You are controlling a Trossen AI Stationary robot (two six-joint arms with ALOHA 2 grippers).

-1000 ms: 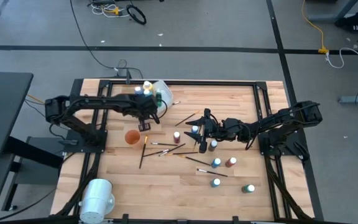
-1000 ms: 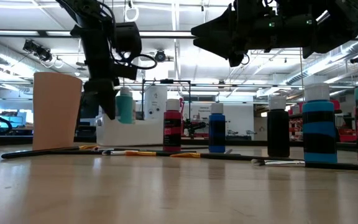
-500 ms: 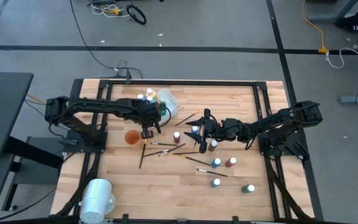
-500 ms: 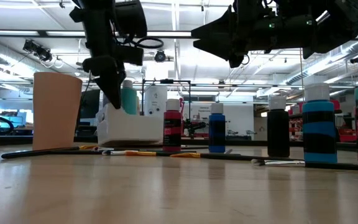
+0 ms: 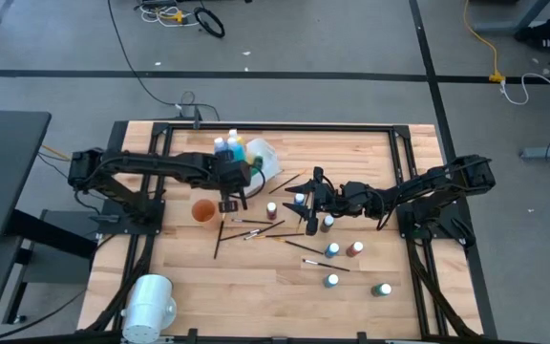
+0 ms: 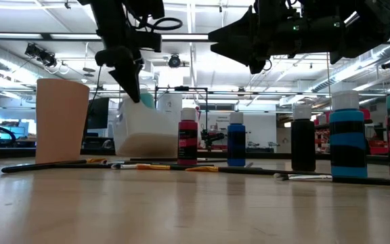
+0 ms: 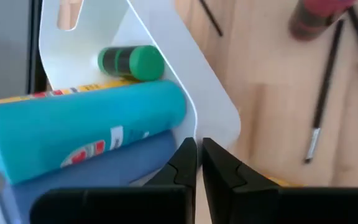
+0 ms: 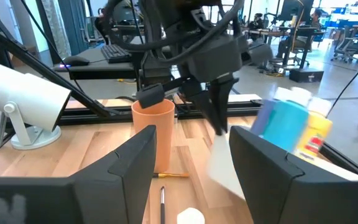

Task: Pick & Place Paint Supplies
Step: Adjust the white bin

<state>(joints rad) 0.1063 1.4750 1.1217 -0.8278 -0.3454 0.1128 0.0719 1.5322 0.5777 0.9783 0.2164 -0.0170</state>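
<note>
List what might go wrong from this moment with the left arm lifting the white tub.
1. The left gripper pinches only the thin rim of the white tub, which hangs tilted; it may slip free.
2. The teal bottle and green bottle lie loose inside and could slide out.
3. A dropped tub could topple the orange cup or scatter the brushes.

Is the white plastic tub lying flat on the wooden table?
No, the white plastic tub is tipped up on one edge, pinched at its rim by the left gripper, with bottles still inside.
</note>
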